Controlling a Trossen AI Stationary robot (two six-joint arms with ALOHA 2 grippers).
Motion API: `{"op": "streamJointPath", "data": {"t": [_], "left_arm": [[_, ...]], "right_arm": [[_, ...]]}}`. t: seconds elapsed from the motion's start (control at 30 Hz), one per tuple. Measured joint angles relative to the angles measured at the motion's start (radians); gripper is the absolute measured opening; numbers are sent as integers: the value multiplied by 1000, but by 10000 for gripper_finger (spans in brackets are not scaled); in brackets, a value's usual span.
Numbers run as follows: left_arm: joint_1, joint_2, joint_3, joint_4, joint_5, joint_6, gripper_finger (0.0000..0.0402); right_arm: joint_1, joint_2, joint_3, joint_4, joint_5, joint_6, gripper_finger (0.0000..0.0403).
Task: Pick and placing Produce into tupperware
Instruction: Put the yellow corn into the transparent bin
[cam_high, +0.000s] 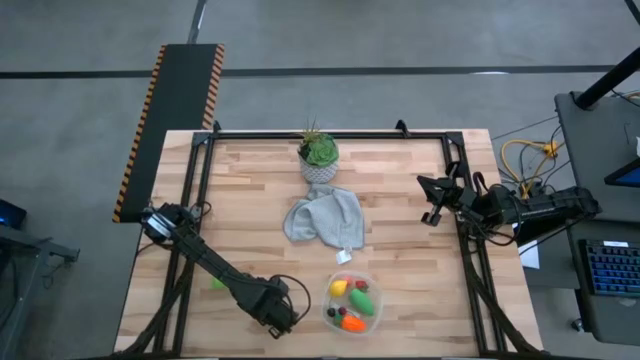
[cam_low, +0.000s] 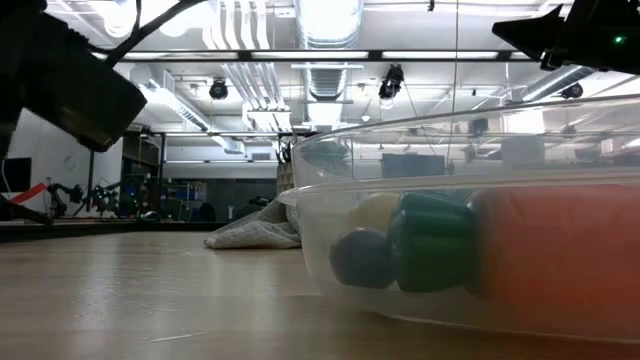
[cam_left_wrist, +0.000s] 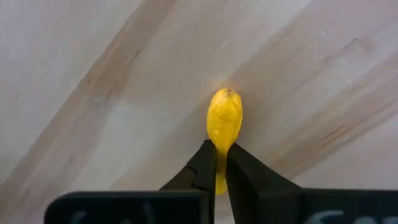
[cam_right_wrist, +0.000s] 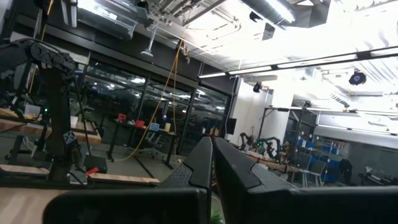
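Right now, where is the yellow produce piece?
The yellow piece lies on the table's near edge, pinched by the left gripper, just left of the tupperware.

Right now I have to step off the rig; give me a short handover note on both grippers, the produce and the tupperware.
Left gripper: shut on a yellow produce piece at the table's near edge, just left of the tupperware; the piece is low over the wood, and whether it is lifted cannot be told.
Right gripper: shut, holding nothing, parked at the table's right edge.
Done: the tupperware already holds yellow, green, orange and red pieces.
Left: carry the yellow piece into the tupperware. One green piece lies on the table beside the left arm.
Grey cloth and potted plant sit mid-table, not part of the job.
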Motion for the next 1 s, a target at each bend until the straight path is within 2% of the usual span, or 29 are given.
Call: {"op": "streamJointPath", "data": {"t": [0.17, 0.53, 0.73, 0.9, 1.0], "left_arm": [[22, -1, 27, 9, -95, 75, 2], [41, -30, 48, -3, -151, 107, 0], [63, -77, 84, 0, -249, 152, 0], [88, -105, 142, 15, -374, 273, 0], [110, -105, 170, 71, -405, 384, 0]], "right_arm": [[0, 0, 0, 0, 0, 0, 9], [0, 1, 0, -8, 0, 0, 9], [0, 1, 0, -8, 0, 0, 9], [0, 0, 0, -8, 0, 0, 9], [0, 0, 0, -8, 0, 0, 9]]}}
